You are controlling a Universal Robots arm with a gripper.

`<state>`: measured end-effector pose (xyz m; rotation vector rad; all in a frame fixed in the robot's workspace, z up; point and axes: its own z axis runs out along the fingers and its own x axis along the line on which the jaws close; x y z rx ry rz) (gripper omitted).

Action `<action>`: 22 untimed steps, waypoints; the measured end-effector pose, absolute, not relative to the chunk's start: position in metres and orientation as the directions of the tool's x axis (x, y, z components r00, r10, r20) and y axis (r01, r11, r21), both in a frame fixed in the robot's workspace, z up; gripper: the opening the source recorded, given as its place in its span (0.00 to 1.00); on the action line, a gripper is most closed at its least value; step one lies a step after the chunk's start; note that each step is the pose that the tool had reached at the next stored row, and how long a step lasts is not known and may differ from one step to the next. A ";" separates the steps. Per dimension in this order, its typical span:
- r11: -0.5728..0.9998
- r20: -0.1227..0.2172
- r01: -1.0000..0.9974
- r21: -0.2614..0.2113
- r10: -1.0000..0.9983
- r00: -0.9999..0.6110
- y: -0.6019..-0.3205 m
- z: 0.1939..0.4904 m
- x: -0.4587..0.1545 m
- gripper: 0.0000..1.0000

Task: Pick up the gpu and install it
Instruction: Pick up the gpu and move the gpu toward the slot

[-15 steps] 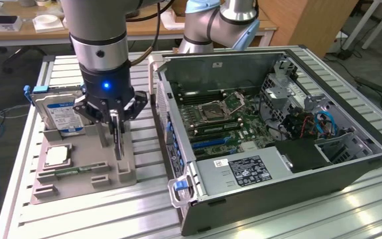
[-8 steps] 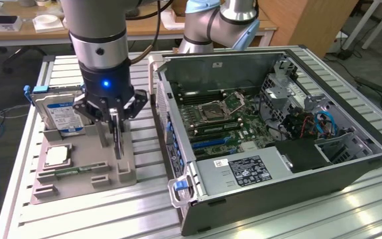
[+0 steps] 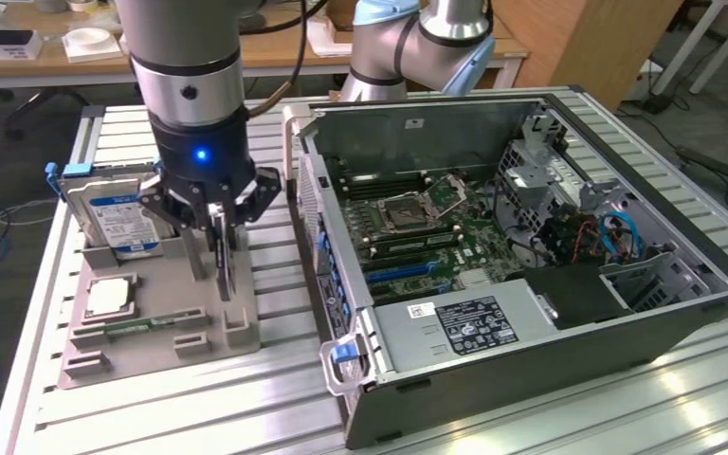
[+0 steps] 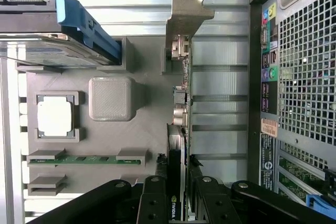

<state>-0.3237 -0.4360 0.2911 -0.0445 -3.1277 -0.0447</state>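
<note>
My gripper hangs straight down over the grey holder tray, on the exterior view's left of the open computer case. Its jaws are closed partway, pinched on the gpu, which stands upright on its long edge. In the wrist view I look along the card's thin edge, with one of my dark fingers pressed to each side of it. The silvery end bracket sits at the far end, over the tray's raised slot block.

Whether the card's lower edge still sits in its slot or has come clear of it, I cannot tell.

The rest of the tray is partly full. The hard drive stands upright in its blue carrier at the far end, near my fingers but apart from them. The square processor chip lies flat in its pocket, and a green memory stick lies in the slot just beside it.

The case lies on its side on the slatted metal table with its cover off — the motherboard faces up and the labelled power supply is at the near end. Its rear panel, with ports and vent mesh, runs alongside the tray.
</note>
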 end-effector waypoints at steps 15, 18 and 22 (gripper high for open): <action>0.999 0.014 0.029 0.028 0.028 -1.000 -0.436 0.301 -0.324 0.26; 0.999 0.014 0.029 0.028 0.028 -1.000 -0.436 0.302 -0.324 0.26; 0.999 0.014 0.029 0.029 0.028 -1.000 -0.436 0.305 -0.324 0.26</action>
